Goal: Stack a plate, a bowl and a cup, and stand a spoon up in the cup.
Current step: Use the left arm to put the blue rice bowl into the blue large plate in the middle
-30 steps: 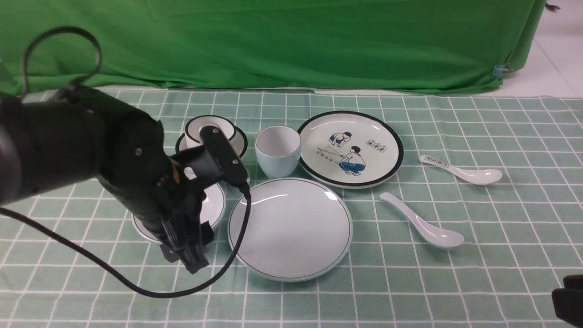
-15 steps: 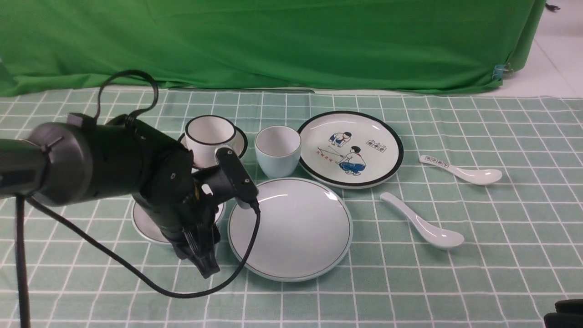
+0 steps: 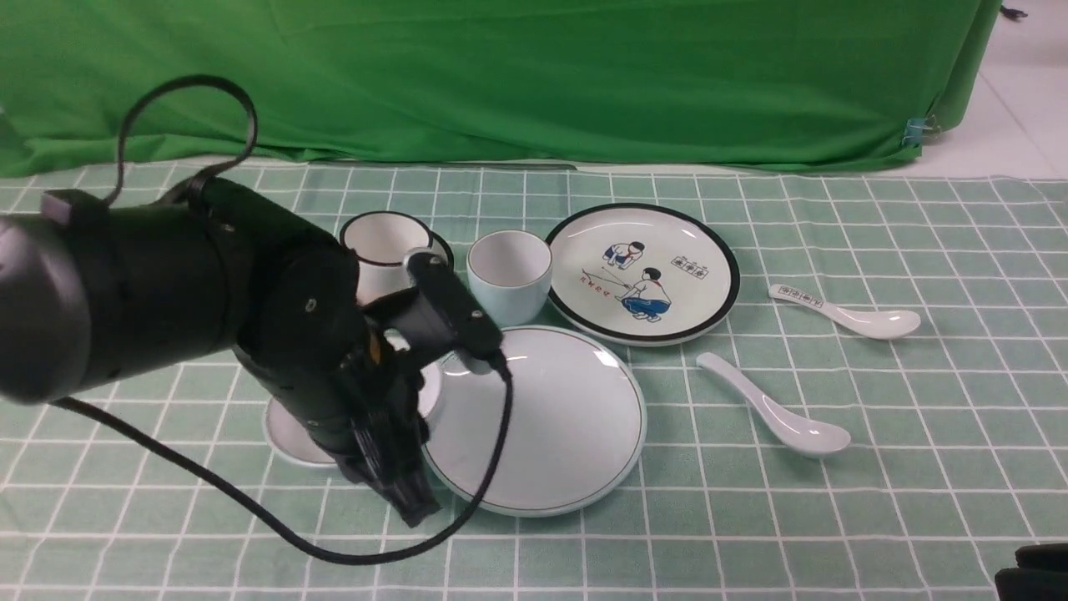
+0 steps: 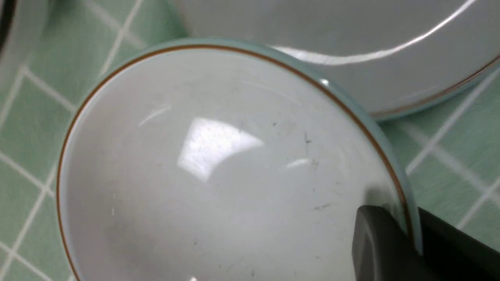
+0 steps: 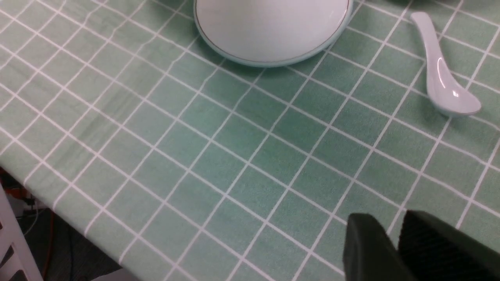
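The plain bowl (image 3: 288, 434) with a thin dark rim line sits left of the plain plate (image 3: 551, 417), mostly hidden behind my left arm. My left gripper (image 3: 400, 484) is shut on the bowl's near rim; the left wrist view shows one finger inside the bowl (image 4: 218, 164) and one outside, with the plate (image 4: 332, 27) just beyond. The pale blue cup (image 3: 509, 275) stands behind the plate. The plain white spoon (image 3: 772, 405) lies right of the plate. My right gripper (image 5: 394, 230) is part open and empty above the cloth, near the front right corner (image 3: 1030, 576).
A black-rimmed cup (image 3: 380, 242) stands on a black-rimmed bowl behind my left arm. A black-rimmed cartoon plate (image 3: 642, 271) lies at the back. A spoon with dark marks (image 3: 843, 313) lies at the right. The table's front edge shows in the right wrist view (image 5: 58, 203).
My left arm has swung right with the bowl in its grip. The bowl has shifted right, up against the plate's left edge. The right gripper has stayed at the front right.
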Controlling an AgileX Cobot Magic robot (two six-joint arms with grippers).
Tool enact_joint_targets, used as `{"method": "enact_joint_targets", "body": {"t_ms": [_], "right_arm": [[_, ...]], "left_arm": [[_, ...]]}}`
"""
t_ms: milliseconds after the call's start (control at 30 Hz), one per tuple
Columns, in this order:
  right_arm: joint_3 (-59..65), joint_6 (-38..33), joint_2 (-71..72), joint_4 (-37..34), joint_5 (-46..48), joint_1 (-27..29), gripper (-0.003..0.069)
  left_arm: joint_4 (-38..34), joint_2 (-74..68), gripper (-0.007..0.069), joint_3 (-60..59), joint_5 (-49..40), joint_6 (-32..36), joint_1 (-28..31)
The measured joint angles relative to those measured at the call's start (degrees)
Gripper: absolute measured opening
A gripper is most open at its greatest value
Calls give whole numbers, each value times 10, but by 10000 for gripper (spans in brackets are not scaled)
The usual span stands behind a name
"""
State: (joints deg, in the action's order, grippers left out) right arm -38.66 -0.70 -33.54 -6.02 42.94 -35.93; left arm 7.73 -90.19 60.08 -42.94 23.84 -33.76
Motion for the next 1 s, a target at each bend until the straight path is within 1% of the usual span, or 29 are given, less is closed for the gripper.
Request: {"method": "enact_joint_targets", "body": {"t_ms": [133, 233, 267, 467, 600, 767, 867, 900, 1000], "right_arm": [[0, 0, 0, 0, -4, 0, 166], [0, 0, 0, 0, -4, 0, 166], [0, 0, 0, 0, -4, 0, 166], [0, 0, 0, 0, -1, 0, 166], [0, 0, 0, 0, -1, 0, 166], [0, 0, 0, 0, -1, 0, 166], [0, 0, 0, 0, -1, 0, 170], [0, 0, 0, 0, -1, 0, 170], [0, 7, 0, 0, -1, 0, 212]], "left_arm": [[-8, -14, 26, 39, 12, 1, -61], [-9, -43, 26, 63, 22, 1, -77], [-11, -76, 26, 86, 26, 1, -83], [-10, -143, 26, 136, 28, 4, -85], [-10, -162, 26, 140, 28, 7, -85], [-10, -170, 34, 142, 26, 31, -85], [-11, -170, 84, 144, 26, 50, -85], [-12, -170, 88, 144, 26, 52, -85], [-21, -170, 176, 144, 26, 57, -85]]}}
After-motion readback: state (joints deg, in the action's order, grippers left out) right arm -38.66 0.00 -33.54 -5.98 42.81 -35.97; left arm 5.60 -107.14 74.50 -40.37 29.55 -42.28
